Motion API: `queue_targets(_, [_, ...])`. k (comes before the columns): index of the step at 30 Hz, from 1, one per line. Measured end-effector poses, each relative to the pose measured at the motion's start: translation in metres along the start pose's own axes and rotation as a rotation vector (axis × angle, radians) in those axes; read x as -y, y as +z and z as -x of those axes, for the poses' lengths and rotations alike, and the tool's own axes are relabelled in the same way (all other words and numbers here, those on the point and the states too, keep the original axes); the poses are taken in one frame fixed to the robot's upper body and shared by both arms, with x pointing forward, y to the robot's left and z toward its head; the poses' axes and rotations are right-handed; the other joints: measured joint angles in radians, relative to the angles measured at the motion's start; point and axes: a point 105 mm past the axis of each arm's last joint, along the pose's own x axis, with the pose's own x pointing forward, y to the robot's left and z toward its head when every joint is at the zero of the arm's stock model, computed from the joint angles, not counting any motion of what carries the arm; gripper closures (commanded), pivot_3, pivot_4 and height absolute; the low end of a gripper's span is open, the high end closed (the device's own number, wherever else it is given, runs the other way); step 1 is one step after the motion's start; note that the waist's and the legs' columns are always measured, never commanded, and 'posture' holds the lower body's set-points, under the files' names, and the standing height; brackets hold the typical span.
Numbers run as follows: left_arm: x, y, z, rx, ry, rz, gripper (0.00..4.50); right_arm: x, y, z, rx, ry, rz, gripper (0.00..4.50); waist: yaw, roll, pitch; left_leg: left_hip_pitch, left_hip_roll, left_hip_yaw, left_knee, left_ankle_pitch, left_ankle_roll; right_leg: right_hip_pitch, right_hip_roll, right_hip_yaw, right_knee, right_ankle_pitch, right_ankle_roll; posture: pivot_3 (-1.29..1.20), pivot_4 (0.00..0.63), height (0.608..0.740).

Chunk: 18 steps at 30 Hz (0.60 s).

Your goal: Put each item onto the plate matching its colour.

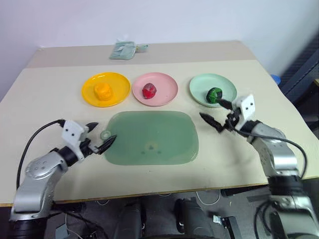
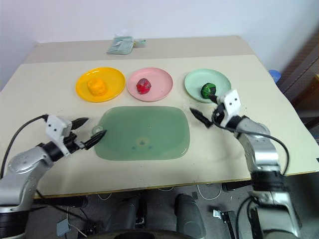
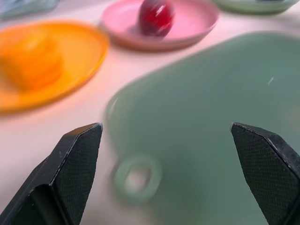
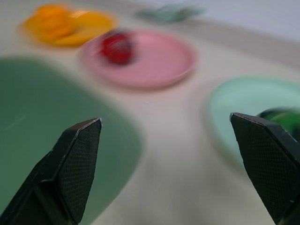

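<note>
You are seeing the green lump (image 1: 215,94) sitting just beyond your right gripper (image 1: 217,116), fingers spread; it is looking light and firm, best pinched across its middle.

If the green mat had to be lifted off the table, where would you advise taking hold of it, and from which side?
I would take the green mat by the small ring tab at its left corner, coming in from the robot's left with the left pincer. The mat lies flat on the table, so its edges offer little; the tab sticks out sideways, right by that open pincer.
</note>
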Motion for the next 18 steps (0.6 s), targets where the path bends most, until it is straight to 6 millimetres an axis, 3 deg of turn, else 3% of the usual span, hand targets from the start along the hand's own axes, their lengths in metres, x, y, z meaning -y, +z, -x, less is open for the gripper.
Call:
queue_targets(5, [-0.013,-0.009,0.016,-0.033,0.057,0.013,0.00,0.007,-0.006,0.021,-0.065,-0.006,0.015,0.05,0.001,0.000,0.000,0.000,0.000,0.000,0.000,0.000,0.000,0.000,0.000,0.000,-0.001,0.000,0.000,0.00,0.150,0.740])
queue_targets(18, [-0.003,-0.006,0.009,0.035,0.127,0.068,0.00,-0.002,-0.005,0.011,-0.064,0.001,-0.021,0.05,0.003,0.000,0.000,0.000,-0.001,0.000,0.000,0.000,0.000,0.000,0.000,0.000,-0.001,0.000,0.000,0.00,0.150,0.740])
